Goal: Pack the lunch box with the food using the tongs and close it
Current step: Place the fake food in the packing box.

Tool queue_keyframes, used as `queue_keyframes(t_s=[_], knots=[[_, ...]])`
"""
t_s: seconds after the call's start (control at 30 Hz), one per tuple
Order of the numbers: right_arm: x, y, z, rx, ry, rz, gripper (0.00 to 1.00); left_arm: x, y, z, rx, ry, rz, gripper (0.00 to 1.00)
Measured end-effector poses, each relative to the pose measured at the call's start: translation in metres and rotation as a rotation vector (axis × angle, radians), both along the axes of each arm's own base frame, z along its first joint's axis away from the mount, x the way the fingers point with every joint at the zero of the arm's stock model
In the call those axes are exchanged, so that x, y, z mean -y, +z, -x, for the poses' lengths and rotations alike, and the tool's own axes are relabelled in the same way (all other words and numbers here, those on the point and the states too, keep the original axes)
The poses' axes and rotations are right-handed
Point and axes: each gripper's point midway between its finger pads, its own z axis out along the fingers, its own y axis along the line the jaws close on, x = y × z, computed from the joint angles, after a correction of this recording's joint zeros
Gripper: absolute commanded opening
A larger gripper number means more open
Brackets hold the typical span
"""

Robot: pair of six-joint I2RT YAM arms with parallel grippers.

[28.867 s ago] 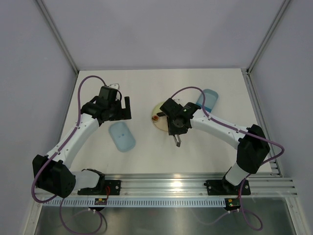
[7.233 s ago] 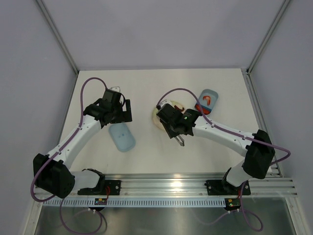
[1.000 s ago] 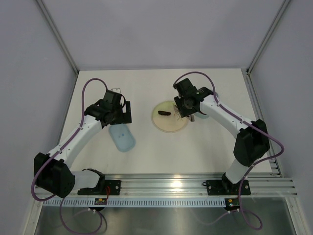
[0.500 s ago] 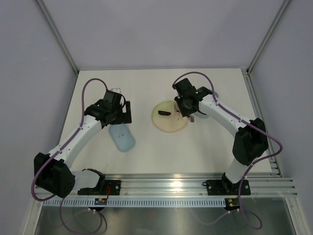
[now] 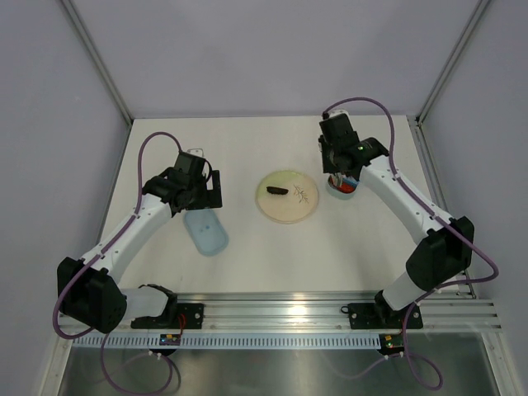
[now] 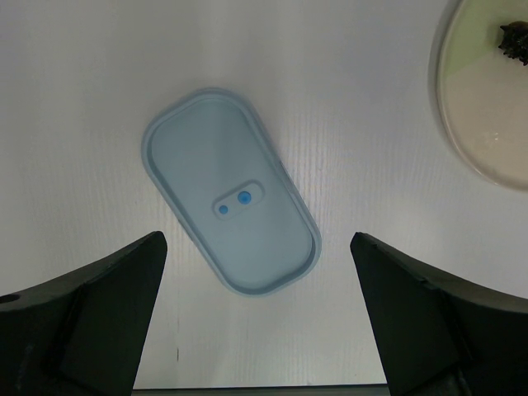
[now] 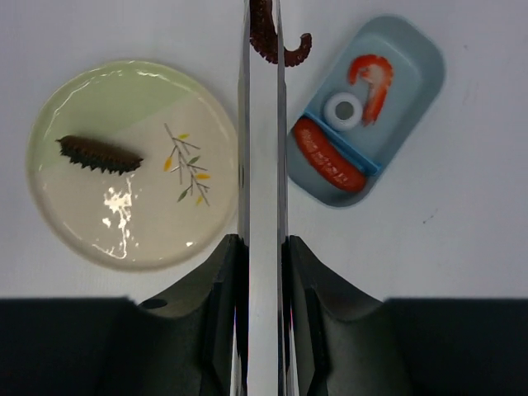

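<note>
Holding tongs (image 7: 262, 165) in right gripper (image 7: 262, 247), pinching red food (image 7: 272, 45) just beside box (image 7: 412, 74); hovering left gripper (image 6: 256, 239) wide open above lid (image 6: 206, 165)

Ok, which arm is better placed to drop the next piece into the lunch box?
Right. The right gripper is shut on the tongs, which pinch a dark red piece close beside the lunch box. The left gripper hangs open over the lid instead.
</note>
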Motion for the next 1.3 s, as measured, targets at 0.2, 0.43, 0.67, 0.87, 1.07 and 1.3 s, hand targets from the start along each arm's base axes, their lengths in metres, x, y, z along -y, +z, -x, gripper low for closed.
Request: queue_keyframes(t_s=[0.2, 0.43, 0.67, 0.87, 1.07, 1.3], knots=[[0.071, -0.001, -0.021, 0.007, -0.218, 0.003, 0.12, -0.001, 0.000, 0.000, 0.002, 0.002, -0.003, 0.99], [0.098, -0.019, -0.021, -0.037, -0.284, 0.013, 0.12, -0.003, -0.001, 0.004, 0.002, 0.003, -0.006, 0.99], [0.104, -0.030, -0.029, -0.053, -0.299, 0.003, 0.13, -0.004, 0.003, 0.004, 0.016, 0.007, -0.007, 0.99], [0.101, -0.047, -0.036, -0.085, -0.291, 0.001, 0.13, -0.005, 0.003, 0.004, 0.018, 0.010, -0.009, 0.99], [0.101, -0.066, -0.036, -0.120, -0.286, 0.007, 0.14, -0.007, 0.003, 0.005, 0.017, 0.012, -0.015, 0.99], [0.103, -0.080, -0.040, -0.141, -0.291, 0.019, 0.26, -0.009, 0.001, 0.008, 0.012, 0.016, -0.022, 0.99]])
